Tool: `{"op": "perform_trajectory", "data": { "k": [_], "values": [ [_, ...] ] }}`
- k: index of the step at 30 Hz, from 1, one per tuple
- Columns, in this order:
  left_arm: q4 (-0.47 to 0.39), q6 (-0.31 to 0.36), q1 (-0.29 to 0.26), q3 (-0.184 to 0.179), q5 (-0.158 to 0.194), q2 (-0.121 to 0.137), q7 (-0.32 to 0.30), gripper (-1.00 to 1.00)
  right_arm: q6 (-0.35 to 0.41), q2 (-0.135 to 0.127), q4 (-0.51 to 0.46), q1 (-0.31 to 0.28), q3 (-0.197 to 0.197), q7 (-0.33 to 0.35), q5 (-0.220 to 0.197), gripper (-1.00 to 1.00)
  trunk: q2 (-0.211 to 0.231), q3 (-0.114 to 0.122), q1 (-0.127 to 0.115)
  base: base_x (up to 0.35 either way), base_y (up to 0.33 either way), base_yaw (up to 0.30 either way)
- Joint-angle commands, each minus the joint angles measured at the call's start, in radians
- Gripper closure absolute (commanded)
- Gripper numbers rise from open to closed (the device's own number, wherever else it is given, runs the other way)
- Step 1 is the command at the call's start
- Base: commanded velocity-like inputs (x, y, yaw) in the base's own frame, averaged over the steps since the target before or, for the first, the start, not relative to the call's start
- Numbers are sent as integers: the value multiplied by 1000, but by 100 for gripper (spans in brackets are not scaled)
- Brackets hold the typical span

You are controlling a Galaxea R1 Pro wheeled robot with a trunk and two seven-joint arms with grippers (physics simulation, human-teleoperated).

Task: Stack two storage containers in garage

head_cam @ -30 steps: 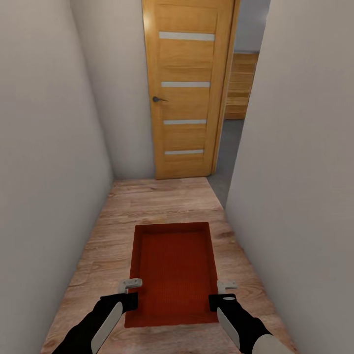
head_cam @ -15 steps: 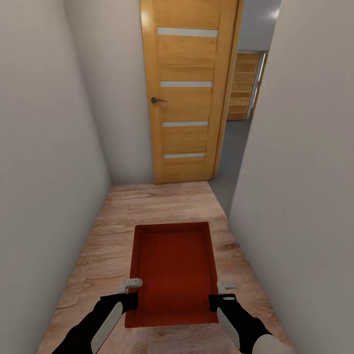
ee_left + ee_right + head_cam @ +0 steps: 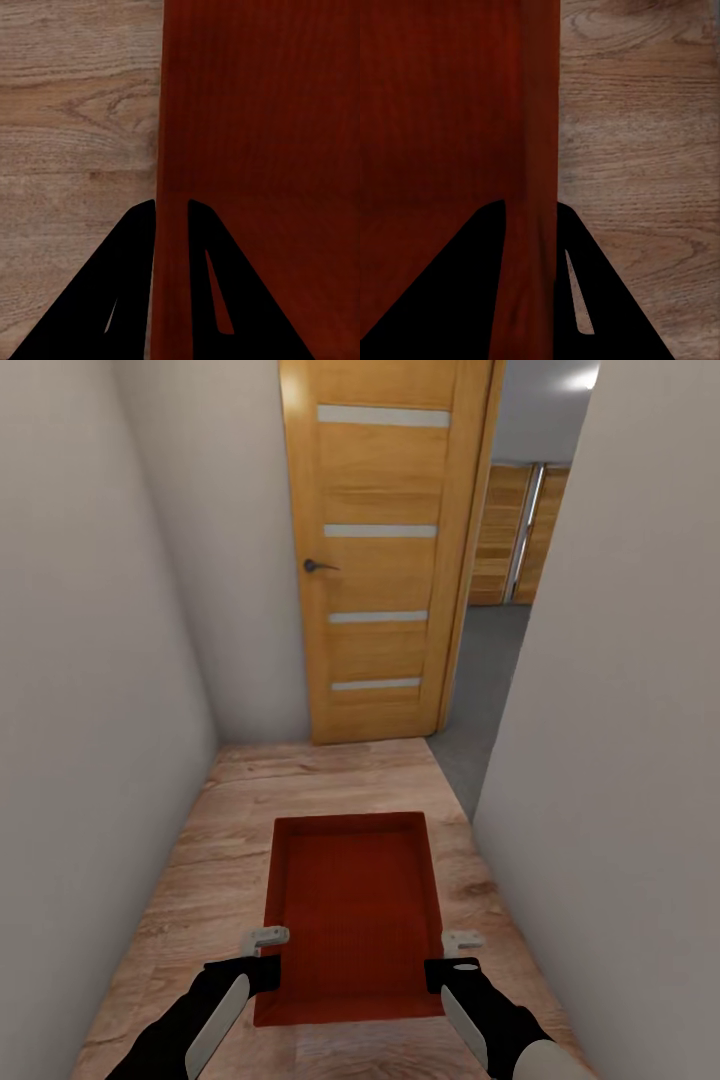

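Since the earlier head pictures the whole view has shifted: the wooden door point(image 3: 385, 550) now stands larger and a little lower in the picture, and more of the opening at 1 o'clock shows, with grey floor point(image 3: 480, 690) and a slatted wooden door point(image 3: 520, 535) beyond it. That is the camera's own travel down the corridor; the storage container point(image 3: 352, 915) and both arms sit in the same place in the picture as before.

The container hangs over the light wood plank floor point(image 3: 250, 800) between two pale walls, at 6 o'clock in the head view. It is open side up and looks level, though its far end is hard to judge. Its long axis runs from 6 to 12 o'clock, straight toward the door, with the short sides nearest and farthest from the robot.

The left tool point(image 3: 268, 940) grips the container's long wall at 7 o'clock; in the left wrist view its fingers point(image 3: 127, 285) straddle the red wall, one on each face. The right tool point(image 3: 460, 943) grips the opposite long wall at 5 o'clock, its fingers point(image 3: 457, 300) likewise closed on either side of that wall.
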Motion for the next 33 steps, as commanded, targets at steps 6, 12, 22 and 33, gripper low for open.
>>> {"op": "perform_trajectory", "data": {
  "k": [6, 12, 22, 33],
  "values": [
    [-16, -76, -1, 5, 0, 1, 9, 100, 6, -1, -1, 0, 2, -5, -12, 100, 0, -1, 0, 344, 10, 0],
    [-16, -76, -1, 5, 0, 1, 9, 100, 6, -1, -1, 0, 2, -5, -12, 100, 0, -1, 0, 343, 79, 0],
    [-16, -76, -1, 5, 0, 1, 9, 100, 5, -1, -1, 0, 2, -5, -12, 100, 0, -1, 0, 343, 110, 0],
    [-16, -76, -1, 5, 0, 1, 9, 100, 5, -2, -1, 0, 2, -5, -12, 100, 0, -1, 0, 343, 113, 0]
  ]
}}
